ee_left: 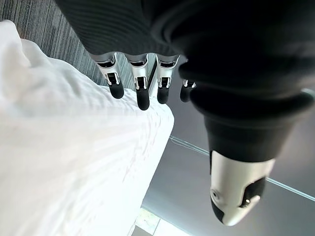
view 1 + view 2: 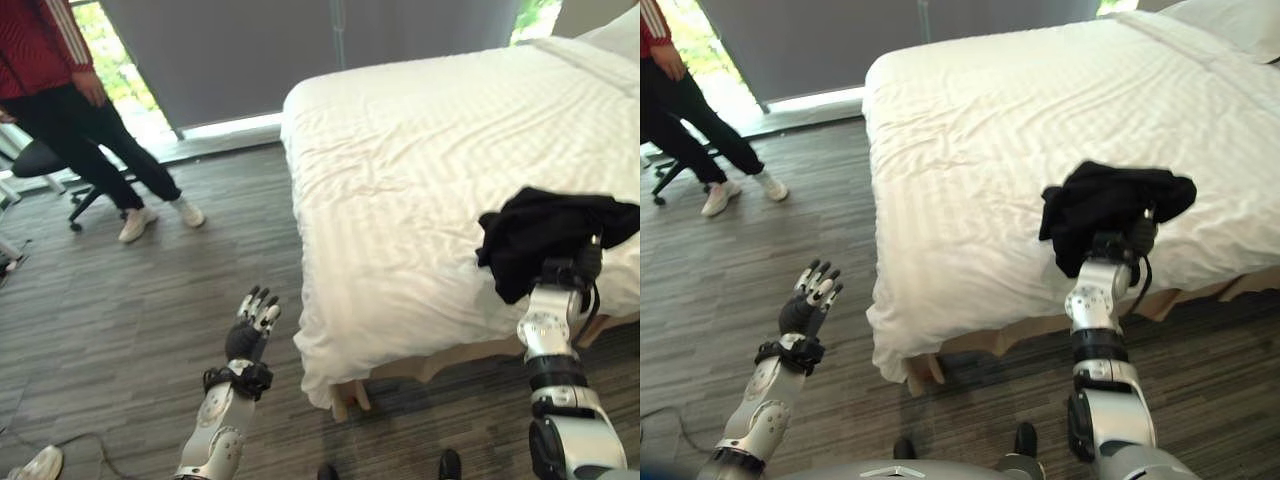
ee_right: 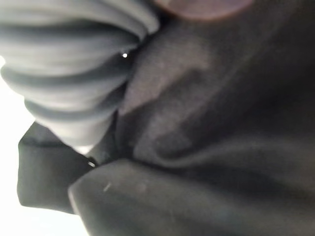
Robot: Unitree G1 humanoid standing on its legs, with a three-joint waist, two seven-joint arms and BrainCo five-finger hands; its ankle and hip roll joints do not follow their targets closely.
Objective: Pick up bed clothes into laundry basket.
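A black garment [image 2: 545, 228] is bunched up over the near edge of the white bed [image 2: 420, 150], gripped by my right hand [image 2: 566, 270], which holds it up from the bedside. In the right wrist view the dark cloth [image 3: 221, 147] lies right against the hand's ribbed cover. My left hand [image 2: 250, 330] is raised over the wooden floor, left of the bed's near corner, open with its fingers [image 1: 142, 93] straight and holding nothing.
A person [image 2: 70, 90] in a red top and black trousers stands at the far left by a black office chair [image 2: 45, 165]. Grey curtains [image 2: 250, 50] hang behind the bed. A pillow [image 2: 1230, 20] lies at the bed's far right.
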